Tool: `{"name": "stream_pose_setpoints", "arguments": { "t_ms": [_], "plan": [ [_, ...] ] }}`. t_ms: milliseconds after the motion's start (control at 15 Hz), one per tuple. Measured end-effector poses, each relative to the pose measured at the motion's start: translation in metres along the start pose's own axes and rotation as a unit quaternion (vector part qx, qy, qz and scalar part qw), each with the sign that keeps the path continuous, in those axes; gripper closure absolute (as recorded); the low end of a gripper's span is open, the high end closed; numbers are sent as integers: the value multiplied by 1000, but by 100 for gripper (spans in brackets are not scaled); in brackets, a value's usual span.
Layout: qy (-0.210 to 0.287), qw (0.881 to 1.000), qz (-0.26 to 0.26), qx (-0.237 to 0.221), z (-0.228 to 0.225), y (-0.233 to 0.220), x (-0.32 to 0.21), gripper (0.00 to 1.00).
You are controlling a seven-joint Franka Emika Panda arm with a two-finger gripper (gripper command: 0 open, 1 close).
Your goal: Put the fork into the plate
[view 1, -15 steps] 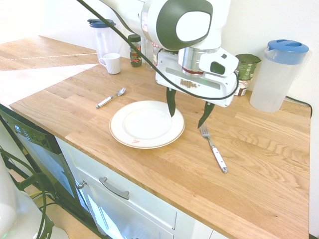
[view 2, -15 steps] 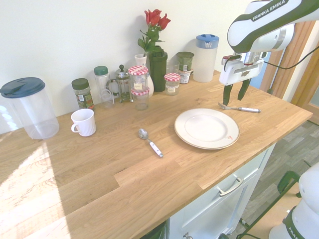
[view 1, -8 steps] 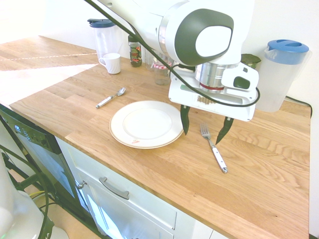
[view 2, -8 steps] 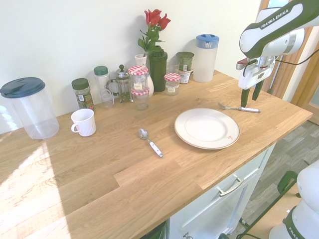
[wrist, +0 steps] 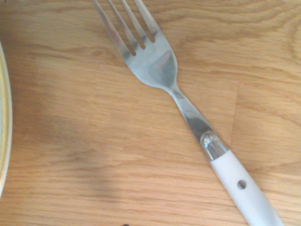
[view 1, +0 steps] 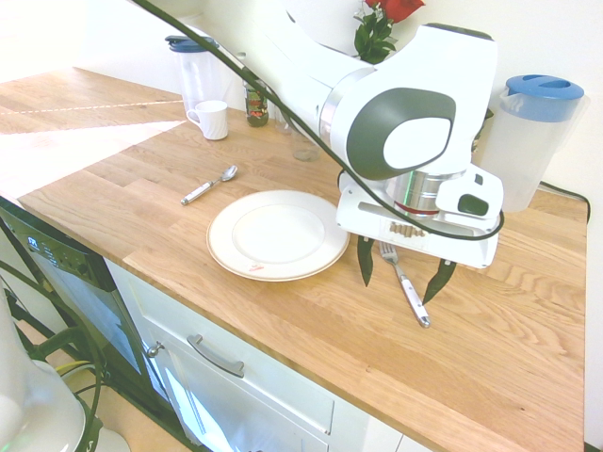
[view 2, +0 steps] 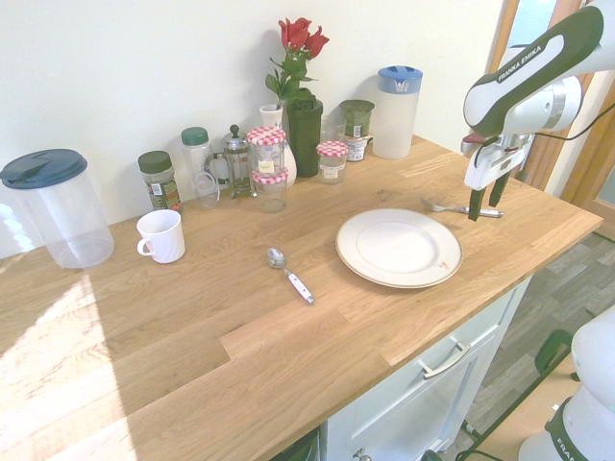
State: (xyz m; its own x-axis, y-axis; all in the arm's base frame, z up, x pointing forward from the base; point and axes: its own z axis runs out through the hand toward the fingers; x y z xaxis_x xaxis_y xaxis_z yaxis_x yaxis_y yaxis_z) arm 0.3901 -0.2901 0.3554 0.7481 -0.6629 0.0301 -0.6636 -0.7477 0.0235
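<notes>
Nearest you, the plate (view 1: 277, 234) sits bare near the front edge of the wooden counter (view 1: 311, 330), a small red mark on its rim. Just beside it lies the fork (view 1: 403, 282), flat on the wood, its tines pointing toward the wall and its pale handle toward the counter's front edge. Your gripper (view 1: 403, 269) hangs right over the fork with its dark fingers spread wide, one on either side of it and holding nothing. Further off you see the spoon (view 1: 209, 185), then the white mug (view 1: 210, 120), and the blue-lidded jug (view 1: 527, 140) by the wall.
</notes>
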Motion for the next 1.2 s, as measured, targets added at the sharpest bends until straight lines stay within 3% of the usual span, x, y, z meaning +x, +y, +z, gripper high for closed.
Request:
{"name": "stream_pose_setpoints", "arguments": {
  "t_ms": [1200],
  "plan": [
    [-3, 999, 31, 18, 23, 17, 17, 100]
  ]
}}
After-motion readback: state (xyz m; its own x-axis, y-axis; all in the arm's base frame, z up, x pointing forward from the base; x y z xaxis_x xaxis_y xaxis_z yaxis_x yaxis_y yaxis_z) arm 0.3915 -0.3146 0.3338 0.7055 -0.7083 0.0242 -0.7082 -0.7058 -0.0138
